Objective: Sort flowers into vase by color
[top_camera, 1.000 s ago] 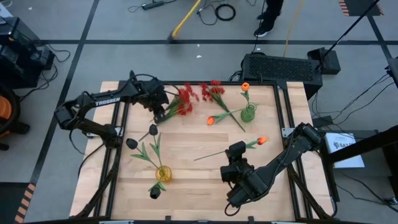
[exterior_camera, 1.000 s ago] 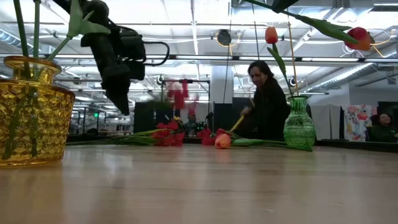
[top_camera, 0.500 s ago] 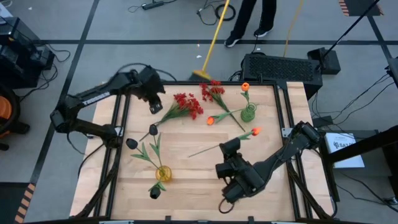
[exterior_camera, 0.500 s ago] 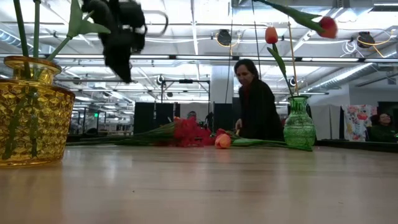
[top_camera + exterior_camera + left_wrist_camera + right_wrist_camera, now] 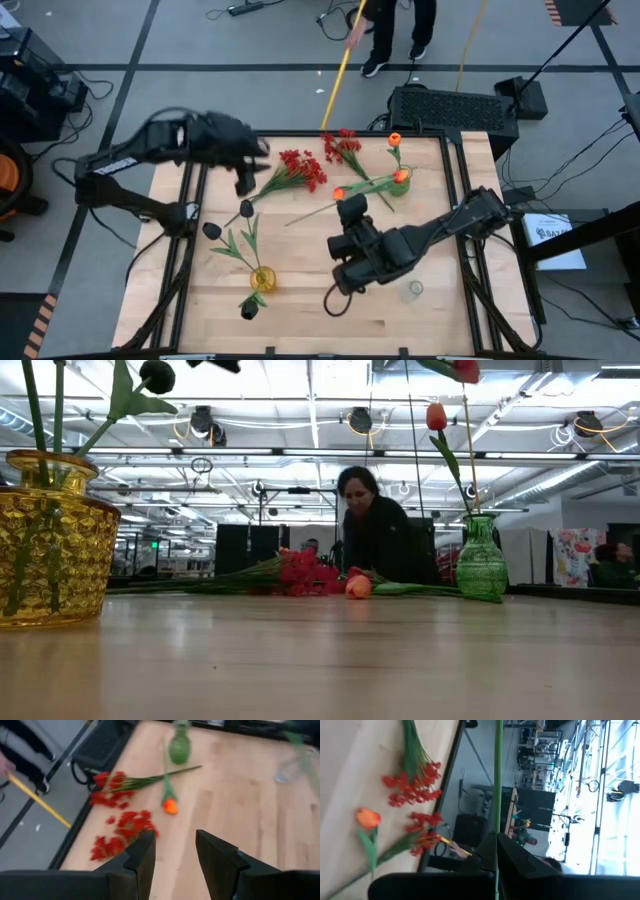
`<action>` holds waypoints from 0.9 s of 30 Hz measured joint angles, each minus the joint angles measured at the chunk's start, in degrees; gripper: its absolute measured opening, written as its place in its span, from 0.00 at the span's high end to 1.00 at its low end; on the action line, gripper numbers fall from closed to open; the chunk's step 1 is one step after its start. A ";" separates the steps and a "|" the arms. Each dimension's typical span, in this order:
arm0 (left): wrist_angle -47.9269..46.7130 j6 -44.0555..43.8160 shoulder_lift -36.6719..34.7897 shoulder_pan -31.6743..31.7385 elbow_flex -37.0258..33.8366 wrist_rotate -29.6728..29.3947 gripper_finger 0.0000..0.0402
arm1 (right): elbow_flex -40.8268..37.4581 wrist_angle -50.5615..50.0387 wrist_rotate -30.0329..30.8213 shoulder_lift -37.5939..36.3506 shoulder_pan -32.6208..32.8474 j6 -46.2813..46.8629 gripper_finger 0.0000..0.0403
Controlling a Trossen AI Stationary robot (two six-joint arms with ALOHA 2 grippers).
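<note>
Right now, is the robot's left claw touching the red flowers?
Apart. The left wrist view shows the left gripper open, hovering above the red flowers, which lie on the table with nothing between its fingers.

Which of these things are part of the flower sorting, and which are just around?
Part of the job:
red flowers
orange flower on the table
orange flower held by the right gripper
black flowers
green vase
yellow vase

Just around:
person
broom

One camera looks straight down on the whole pale wooden table (image 5: 300, 300). Another sits at tabletop level, facing across into the room. Each wrist camera peers past its own fingers (both catch the ribbed green glass vase (image 5: 481, 557)? only the left's does).
</note>
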 joint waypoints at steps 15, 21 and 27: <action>15.49 -1.62 13.01 -25.49 -0.03 -17.40 0.55 | 0.00 0.29 1.18 0.00 -1.51 -3.90 1.00; 18.01 -4.56 17.21 -25.52 -0.03 -19.22 0.42 | 0.00 0.31 0.98 0.00 -1.48 -3.73 1.00; 17.84 -4.69 18.95 -25.48 -0.03 -24.08 0.45 | 0.00 0.24 1.00 0.00 -1.48 -3.57 1.00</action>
